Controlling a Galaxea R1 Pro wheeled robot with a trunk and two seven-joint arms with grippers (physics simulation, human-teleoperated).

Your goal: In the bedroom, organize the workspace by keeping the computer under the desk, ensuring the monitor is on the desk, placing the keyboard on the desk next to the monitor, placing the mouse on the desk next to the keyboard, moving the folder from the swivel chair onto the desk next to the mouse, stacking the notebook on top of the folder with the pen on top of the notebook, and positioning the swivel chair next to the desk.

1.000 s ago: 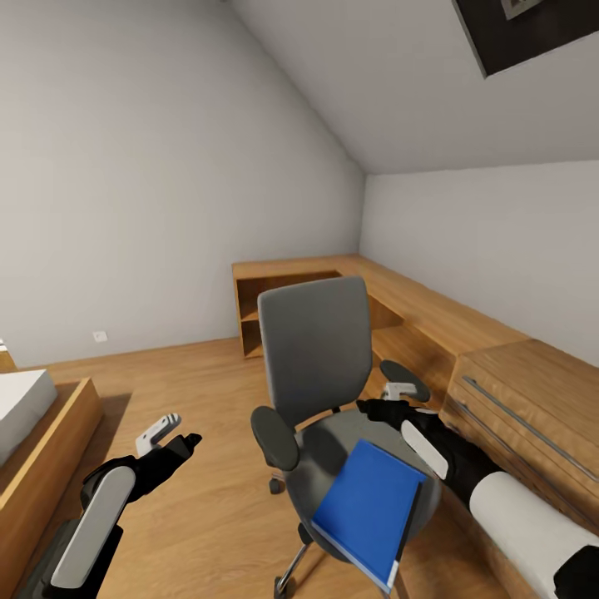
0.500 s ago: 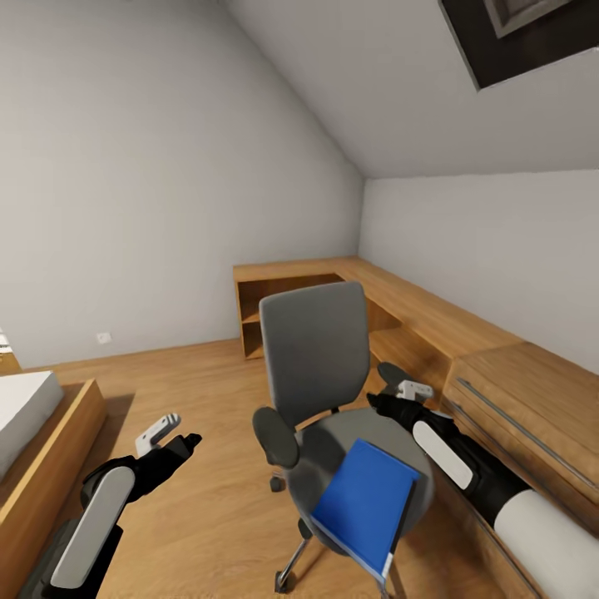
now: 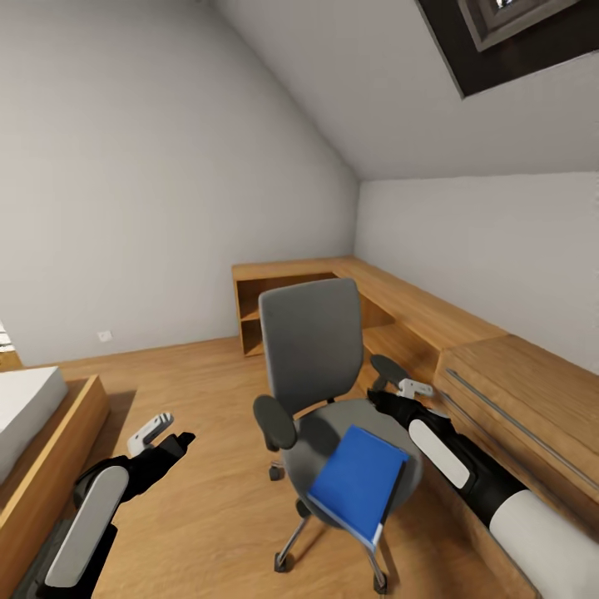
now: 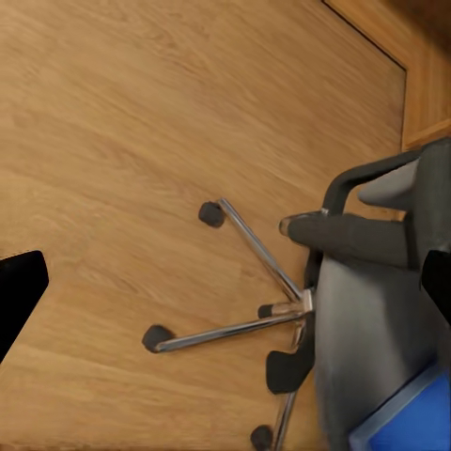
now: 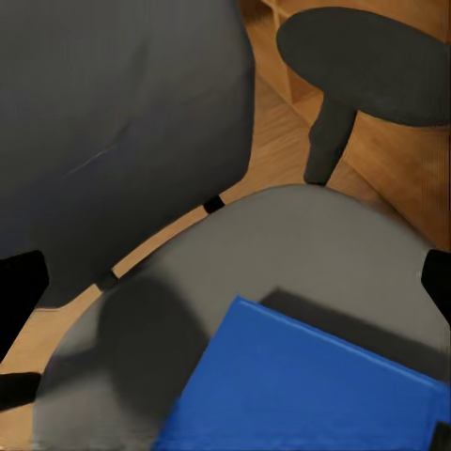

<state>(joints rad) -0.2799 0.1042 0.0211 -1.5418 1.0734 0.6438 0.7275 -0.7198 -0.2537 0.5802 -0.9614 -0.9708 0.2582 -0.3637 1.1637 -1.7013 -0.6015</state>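
The swivel chair (image 3: 312, 353), with grey seat and back and black armrests, stands mid-room on the wood floor. The bright blue folder (image 3: 358, 481) lies flat on its seat, overhanging the front edge, and also appears in the right wrist view (image 5: 301, 385). My right gripper (image 3: 379, 401) hovers open at the seat's right side, just below the armrest, fingers spread wide over the seat and the folder's corner. My left gripper (image 3: 170, 435) is open over bare floor left of the chair, and the left wrist view looks down at the chrome star base (image 4: 240, 315).
A light wooden built-in dresser and shelf unit (image 3: 466, 358) runs along the right wall into the far corner. A bed with a wooden frame (image 3: 42, 433) sits at the left. Open floor (image 3: 208, 391) lies between bed and chair. A sloped ceiling with a skylight (image 3: 507, 33) is overhead.
The whole view has shifted slightly, showing more of the chair's base. Both arms keep about the same pose, and the folder has stayed on the seat.
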